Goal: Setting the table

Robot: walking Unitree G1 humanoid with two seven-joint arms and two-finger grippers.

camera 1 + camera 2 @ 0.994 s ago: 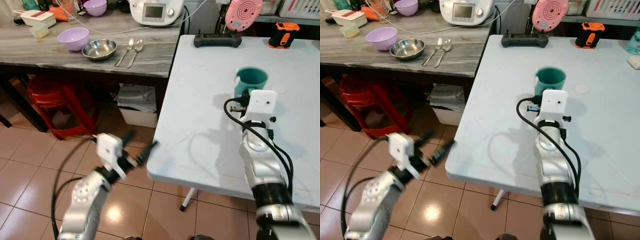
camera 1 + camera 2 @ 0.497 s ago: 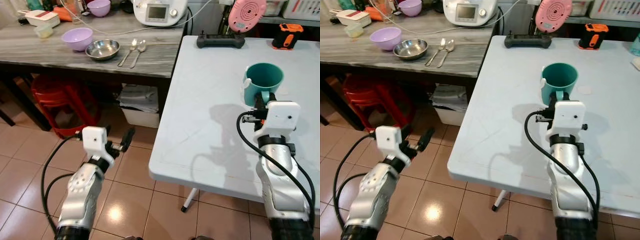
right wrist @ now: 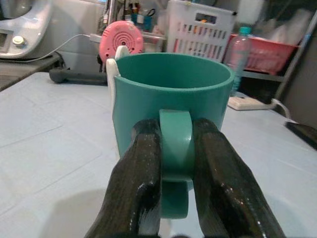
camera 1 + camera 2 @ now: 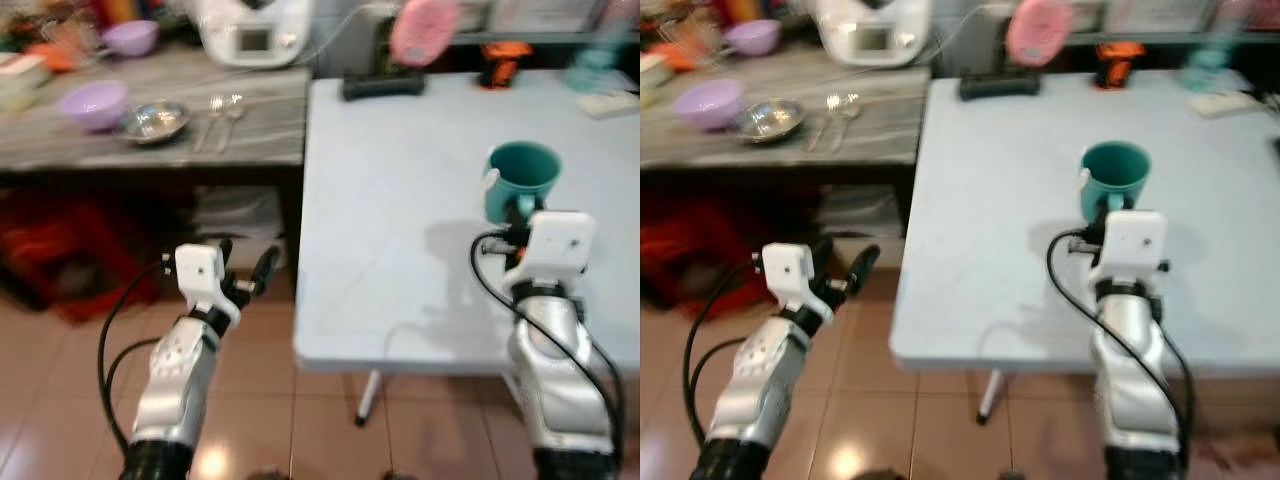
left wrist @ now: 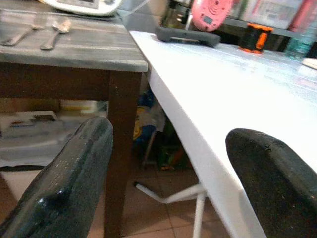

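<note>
Two arms are in play from the head camera: the right gripper (image 4: 520,215) holds the teal mug (image 4: 521,178) above the white table (image 4: 400,200), while the left gripper (image 4: 247,275) hangs off the table's edge over the floor. At the left wrist, its fingers (image 5: 64,183) are spread wide and empty, facing the table's side. At the right wrist, both fingers (image 3: 141,188) pinch the mug's handle, the mug upright. It looks like the carrying step; after that comes settling the mug and letting go cleanly.
</note>
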